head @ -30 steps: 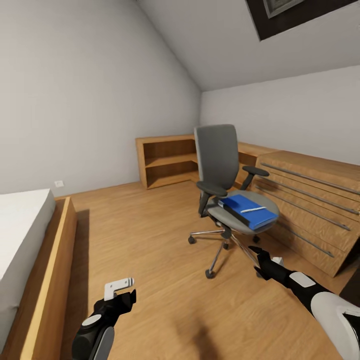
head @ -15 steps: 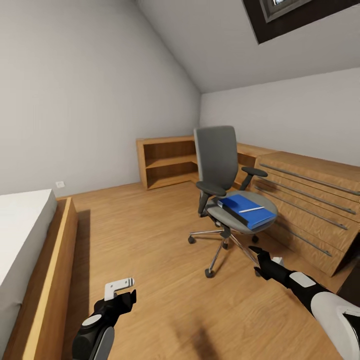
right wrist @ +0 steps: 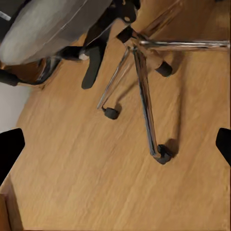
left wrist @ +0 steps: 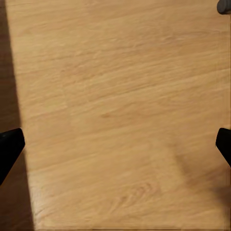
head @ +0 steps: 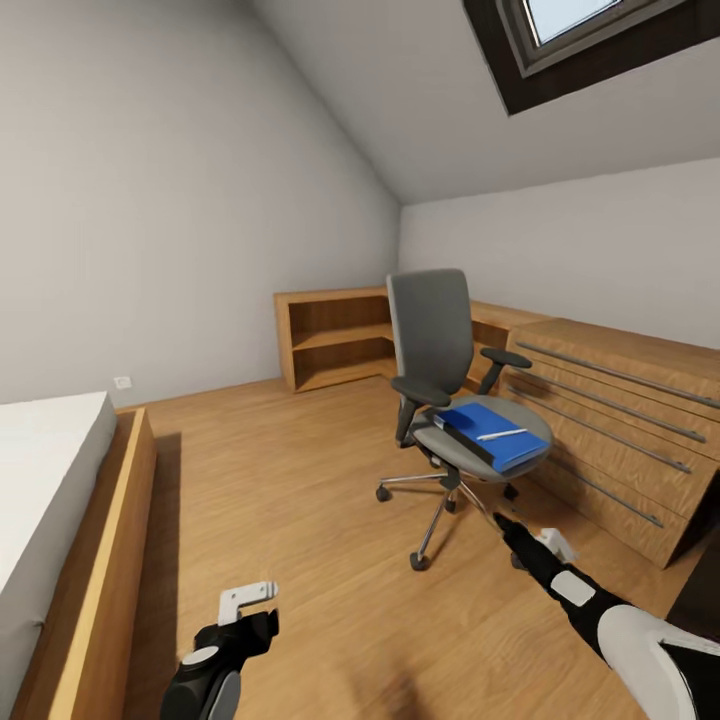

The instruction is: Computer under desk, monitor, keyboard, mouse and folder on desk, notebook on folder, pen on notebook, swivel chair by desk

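The swivel chair (head: 436, 330) with its grey back and seat stands on the wood floor right of centre. Its chrome base (right wrist: 139, 53) and castors show close in the right wrist view. On its seat lies the blue folder (head: 492, 436), with a thin white pen (head: 502, 434) on top of it. My right gripper (head: 530, 535) hangs open low over the floor, just in front of the chair's base, and is empty (right wrist: 115, 147). My left gripper (head: 250, 612) is open over bare floor further left, with nothing between its fingers (left wrist: 115, 144).
A bed (head: 50, 470) in a wooden frame runs along the left. A low wooden shelf (head: 335, 335) stands at the back wall. A wooden drawer cabinet (head: 610, 420) sits right behind the chair. Open floor (head: 300, 490) lies between bed and chair.
The head view has tilted up, showing more of the skylight and shifting everything down. The chair and folder stay put. My right wrist has turned slightly.
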Motion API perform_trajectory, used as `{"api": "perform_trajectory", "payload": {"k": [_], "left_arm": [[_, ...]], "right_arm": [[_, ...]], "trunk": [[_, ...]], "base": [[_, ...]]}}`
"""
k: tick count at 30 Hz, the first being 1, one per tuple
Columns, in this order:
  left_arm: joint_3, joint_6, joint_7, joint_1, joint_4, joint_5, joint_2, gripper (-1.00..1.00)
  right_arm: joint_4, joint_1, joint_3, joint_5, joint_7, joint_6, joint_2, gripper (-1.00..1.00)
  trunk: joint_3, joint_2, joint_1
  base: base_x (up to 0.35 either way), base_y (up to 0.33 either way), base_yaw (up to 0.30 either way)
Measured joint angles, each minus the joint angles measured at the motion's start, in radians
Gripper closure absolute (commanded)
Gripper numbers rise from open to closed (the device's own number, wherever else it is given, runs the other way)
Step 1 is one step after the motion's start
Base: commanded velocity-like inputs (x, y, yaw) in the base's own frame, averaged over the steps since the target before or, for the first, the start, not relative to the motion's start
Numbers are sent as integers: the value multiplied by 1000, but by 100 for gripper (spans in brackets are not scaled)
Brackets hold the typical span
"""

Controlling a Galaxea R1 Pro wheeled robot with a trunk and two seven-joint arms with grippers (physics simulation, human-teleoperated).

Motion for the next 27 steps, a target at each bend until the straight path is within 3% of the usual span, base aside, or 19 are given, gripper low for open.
{"api": "perform_trajectory", "payload": {"k": [2,5,6,7,10,17,27], "left_arm": [[-1,-8,5,0,23,0,1,-100],[0,-26,7,0,32,0,2,-100],[0,-68,8,0,62,0,4,-100],[1,-92,8,1,78,0,4,-100],[1,-150,7,11,102,1,5,-100],[0,-283,6,42,167,1,5,-100],[1,-438,3,55,256,2,15,-100]], "right_arm": [[25,39,2,122,-4,-174,43,-100],[30,75,-1,179,-12,-254,67,-100],[33,135,2,240,-42,-372,86,-100],[34,184,-1,269,-59,-439,92,-100],[35,226,0,327,-91,-569,104,-100],[35,295,0,392,-148,-744,129,-100],[35,382,1,411,-204,-951,175,-100]], "trunk": [[6,14,-8],[16,35,-19],[19,42,-23],[22,49,-27],[31,70,-38],[53,119,-65],[85,189,-104]], "base": [[0,0,0],[0,0,0],[0,0,0],[0,0,0],[0,0,0],[0,0,0],[0,0,0]]}}
